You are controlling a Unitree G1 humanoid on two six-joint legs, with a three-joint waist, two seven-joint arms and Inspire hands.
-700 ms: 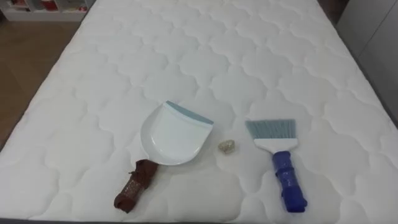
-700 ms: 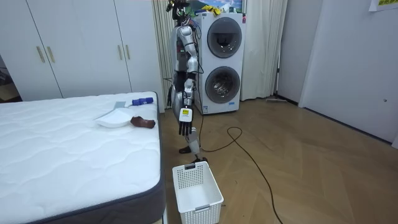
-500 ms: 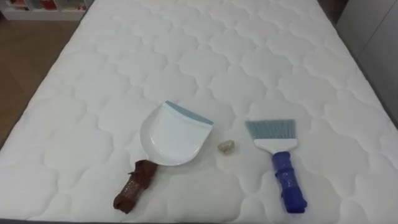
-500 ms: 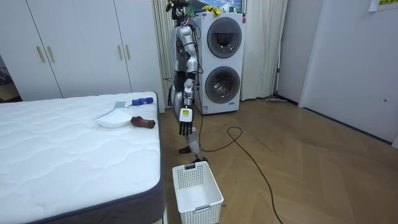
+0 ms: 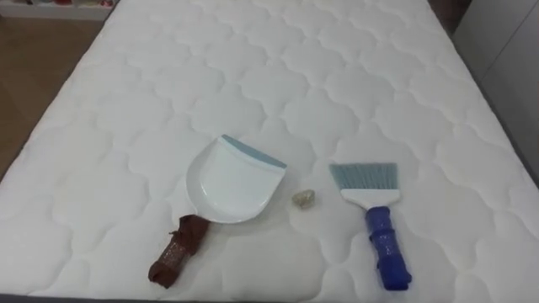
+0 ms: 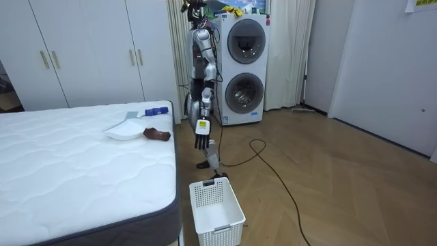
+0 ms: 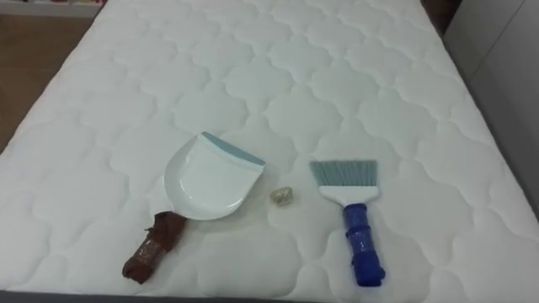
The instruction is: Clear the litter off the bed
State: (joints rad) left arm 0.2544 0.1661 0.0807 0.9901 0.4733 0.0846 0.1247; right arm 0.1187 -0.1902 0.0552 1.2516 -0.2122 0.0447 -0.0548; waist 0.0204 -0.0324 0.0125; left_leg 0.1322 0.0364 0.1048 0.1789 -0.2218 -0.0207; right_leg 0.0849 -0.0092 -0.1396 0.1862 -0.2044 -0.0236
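Dustpan (image 5: 229, 181), scrap (image 5: 304, 198) and brush (image 5: 371, 204) are set near the mattress (image 5: 295, 76) foot edge; the left hand (image 6: 200, 141) is hung alongside, fingers relaxed.

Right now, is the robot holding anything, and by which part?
Nothing visible: its left hand hangs empty at its side, fingers relaxed, while dustpan, brush and crumpled scrap lie on the mattress.
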